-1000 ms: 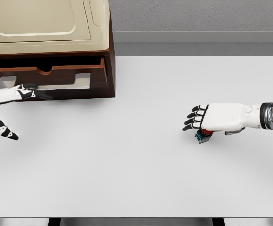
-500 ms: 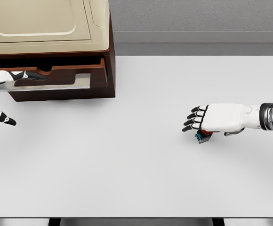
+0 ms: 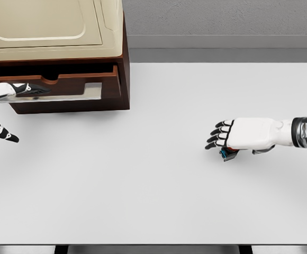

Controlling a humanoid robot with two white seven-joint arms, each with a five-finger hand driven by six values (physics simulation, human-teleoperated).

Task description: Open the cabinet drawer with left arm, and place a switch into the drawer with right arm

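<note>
The left hand (image 3: 8, 91) reaches flat, fingers extended, at the drawer (image 3: 63, 84) front; the right hand (image 3: 243, 135) hovers palm-down, fingers loosely spread, far from it.

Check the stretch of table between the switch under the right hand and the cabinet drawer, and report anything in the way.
Nothing visible stands between them. The switch sits under the right hand at the table's right; bare white tabletop runs from there to the drawer, which is part open at the far left, with the left hand at its front.

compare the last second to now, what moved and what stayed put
The left hand shifted slightly up along the drawer front, fingers extended toward its handle. It grasps nothing visibly. The right hand stayed over the switch on the table; the drawer looks unmoved.
</note>
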